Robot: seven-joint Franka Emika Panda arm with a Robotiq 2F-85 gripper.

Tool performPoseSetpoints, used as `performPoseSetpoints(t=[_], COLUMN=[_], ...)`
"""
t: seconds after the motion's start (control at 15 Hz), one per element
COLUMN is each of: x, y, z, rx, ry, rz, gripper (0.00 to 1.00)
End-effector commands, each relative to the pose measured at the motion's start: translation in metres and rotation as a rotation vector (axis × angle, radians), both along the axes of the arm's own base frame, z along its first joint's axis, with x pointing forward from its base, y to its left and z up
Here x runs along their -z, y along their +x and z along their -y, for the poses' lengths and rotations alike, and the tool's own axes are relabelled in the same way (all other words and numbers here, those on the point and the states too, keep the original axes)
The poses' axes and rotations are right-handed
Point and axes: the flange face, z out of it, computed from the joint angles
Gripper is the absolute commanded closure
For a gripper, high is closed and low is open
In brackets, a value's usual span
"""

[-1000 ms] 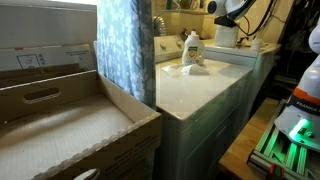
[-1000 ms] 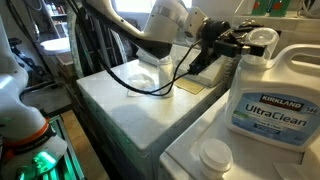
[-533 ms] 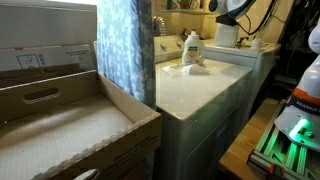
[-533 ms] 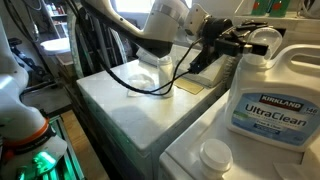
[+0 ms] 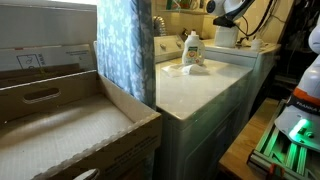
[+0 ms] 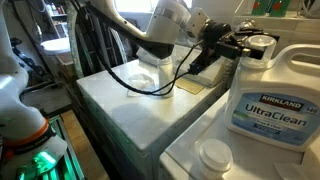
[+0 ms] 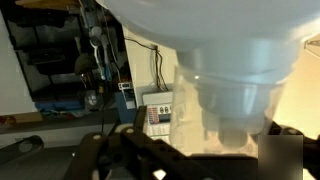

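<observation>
Movement over the last second was found to be very slight. In an exterior view the gripper (image 6: pixel 236 46) had been carried a little nearer to the cap (image 6: pixel 263 44) of the large detergent jug (image 6: pixel 268 100), and nothing else had been shifted. The jaws were seen standing apart, as before, with the jug's clear cap between them.

The jug was found upright on the white washer top (image 6: pixel 185 140), label towards the camera, and was recorded as unmoved. Contact between jaws and cap could not be confirmed. The two were level and the jaws appeared to be around the cap, but depth could not be judged from that view. In the wrist view the pale jug (image 7: pixel 235 60) was seen filling the upper right of the frame, close ahead of the gripper.

A small white lidded container was noted standing in front of the jug. A tan cloth (image 6: pixel 190 86) was noted on the neighbouring machine (image 6: pixel 115 100), below the arm (image 6: pixel 165 25). The jug was judged approached but not yet gripped.
</observation>
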Motion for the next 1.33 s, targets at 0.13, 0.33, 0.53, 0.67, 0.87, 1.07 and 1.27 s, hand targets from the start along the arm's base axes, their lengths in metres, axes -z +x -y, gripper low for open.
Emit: performPoseSetpoints(t=[0.13, 0.33, 0.53, 0.67, 0.87, 1.07, 1.27], x=[0.005, -0.002, -0.008, -0.013, -0.024, -0.035, -0.049], y=[0.015, 0.021, 0.021, 0.02, 0.02, 0.017, 0.011], z=[-0.002, -0.007, -0.007, -0.006, -0.008, -0.01, -0.01], rx=[-0.05, -0.074, -0.05, -0.044, -0.045, -0.033, 0.013], ry=[0.065, 0.098, 0.111, 0.111, 0.11, 0.103, 0.094], rz=[-0.03, -0.041, -0.089, -0.107, -0.103, -0.104, -0.136], gripper=[0.0, 0.0, 0.0, 0.0, 0.0, 0.0, 0.0])
